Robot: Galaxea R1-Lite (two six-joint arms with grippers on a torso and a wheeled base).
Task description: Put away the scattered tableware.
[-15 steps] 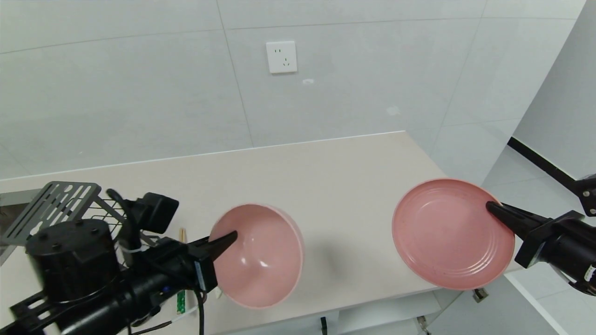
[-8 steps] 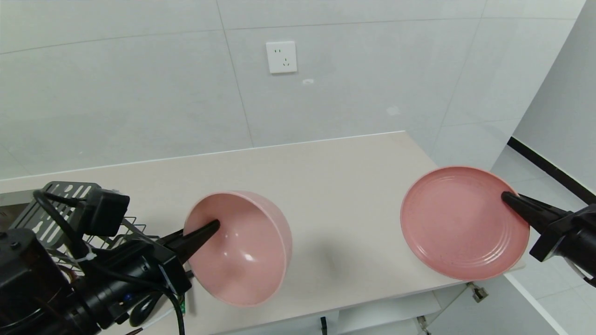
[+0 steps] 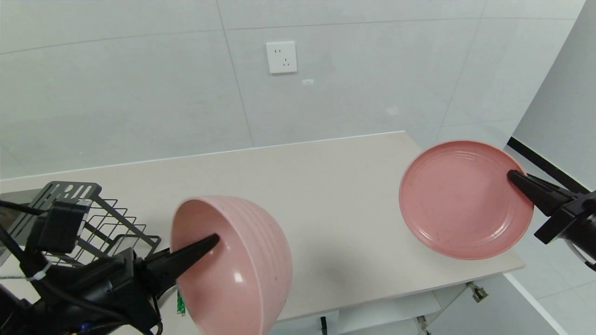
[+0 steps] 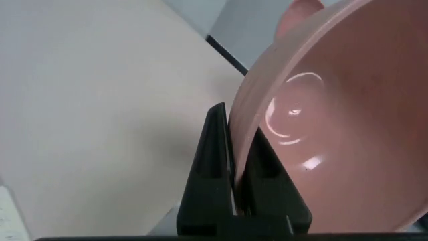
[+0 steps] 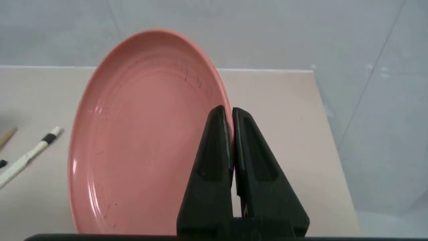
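Mid-carry, the left pincer point(image 3: 212, 242) clamped a tilted pink bowl point(image 3: 247, 265) by its rim above the table's point(image 3: 335, 186) front-left corner, and the right pincer point(image 3: 513, 177) clamped a pink plate point(image 3: 461, 200) by its rim over the right edge; the next move seemingly called for slotting both into the wire rack point(image 3: 100, 216).

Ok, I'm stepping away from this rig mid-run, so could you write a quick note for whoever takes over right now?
Left claw: shut on the rim of the pink bowl, which is tipped on its side above the counter, near its front edge and beside the wire rack.
Right claw: shut on the rim of the pink plate, held tilted over the counter's right end.
Done: both dishes are gripped and off the surface.
Left: neither dish is put away yet. A slim utensil also lies on the counter.
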